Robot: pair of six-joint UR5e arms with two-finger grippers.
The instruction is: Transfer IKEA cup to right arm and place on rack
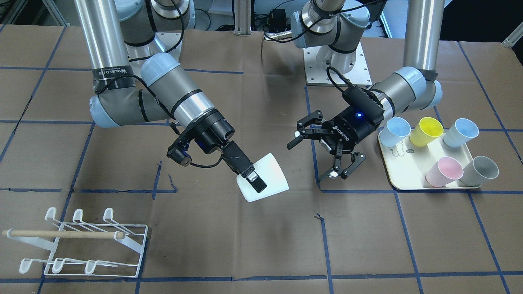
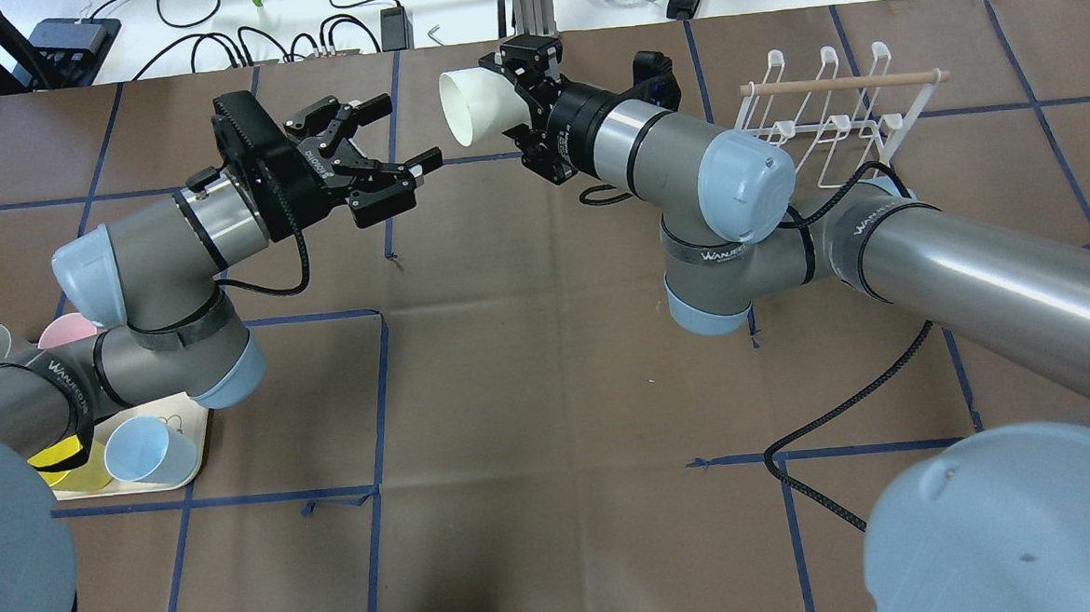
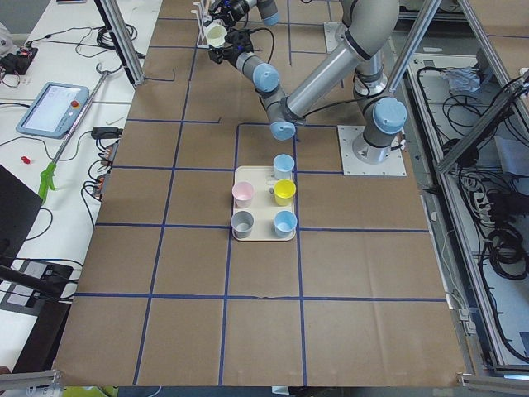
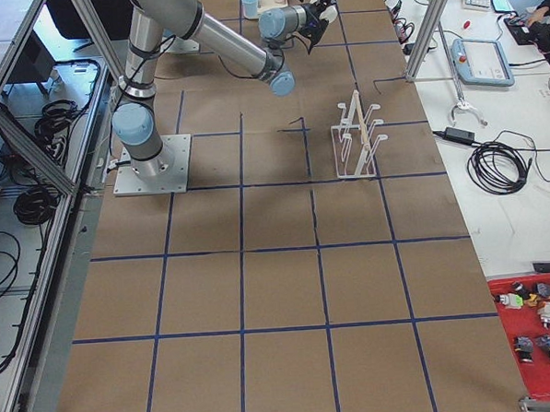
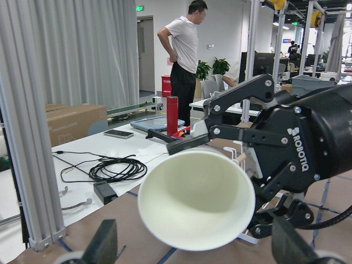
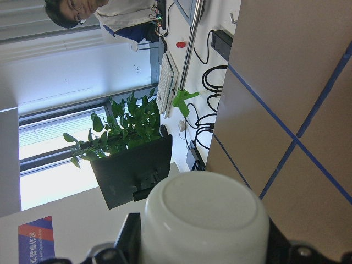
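Observation:
The IKEA cup [image 1: 267, 176] is white and hangs in the air over the middle of the table, lying on its side. My right gripper [image 1: 255, 179] is shut on it near its base. The right wrist view shows the cup's round bottom [image 6: 204, 220] between my fingers. Its open mouth [image 2: 462, 107] faces my left gripper [image 2: 405, 130], which stands open a short gap away and does not touch it. In the left wrist view the cup's mouth [image 5: 195, 201] fills the centre. The white wire rack [image 1: 83, 243] with its wooden dowel stands on the table on my right side.
A cream tray [image 1: 402, 179] on my left side holds several coloured cups standing upright, in blue, yellow, pink and grey. Blue tape lines cross the brown table cover. A person [image 5: 184, 52] stands far off behind the table.

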